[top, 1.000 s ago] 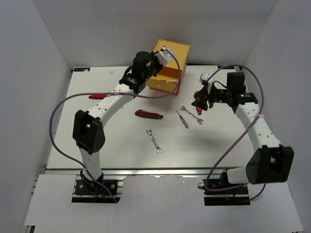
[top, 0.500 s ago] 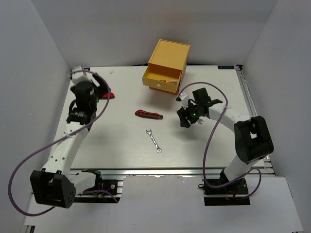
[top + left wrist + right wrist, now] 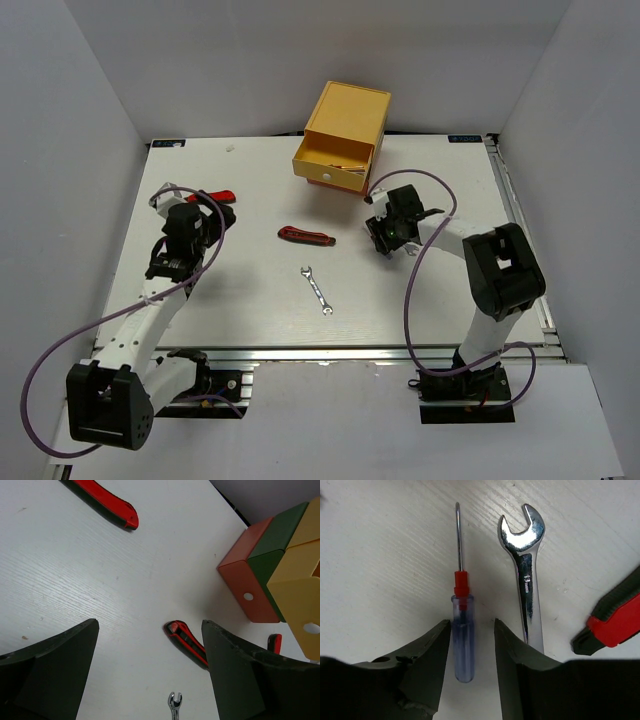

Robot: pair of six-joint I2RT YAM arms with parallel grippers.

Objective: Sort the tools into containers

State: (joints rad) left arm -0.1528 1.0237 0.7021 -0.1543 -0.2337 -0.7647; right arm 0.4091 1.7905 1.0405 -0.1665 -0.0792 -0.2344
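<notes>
The containers [image 3: 340, 135] stand at the back as a stack: yellow drawer [image 3: 300, 580] pulled out on top, green [image 3: 277, 545] under it, orange-red [image 3: 247, 585] at the bottom. My right gripper [image 3: 388, 235] [image 3: 472, 625] is low on the table. Its jaws straddle the clear blue handle of a screwdriver [image 3: 462, 635], with a gap still showing on one side. A silver wrench [image 3: 526, 575] lies right beside it. My left gripper [image 3: 183, 240] [image 3: 150, 625] is wide open and empty over the left half. A red-and-black knife tool [image 3: 306, 236] [image 3: 187, 642] and a second wrench [image 3: 316, 289] lie mid-table.
Another red-handled tool [image 3: 215, 197] [image 3: 105, 502] lies at the left, just beyond my left gripper. A red-and-black handle end [image 3: 615, 622] lies close to the right of the wrench by my right gripper. Grey walls enclose the table on three sides.
My left arm left the yellow drawer, swung to the table's left side and opened. My right arm came down from the right onto the screwdriver and wrench, jaws narrowing.
</notes>
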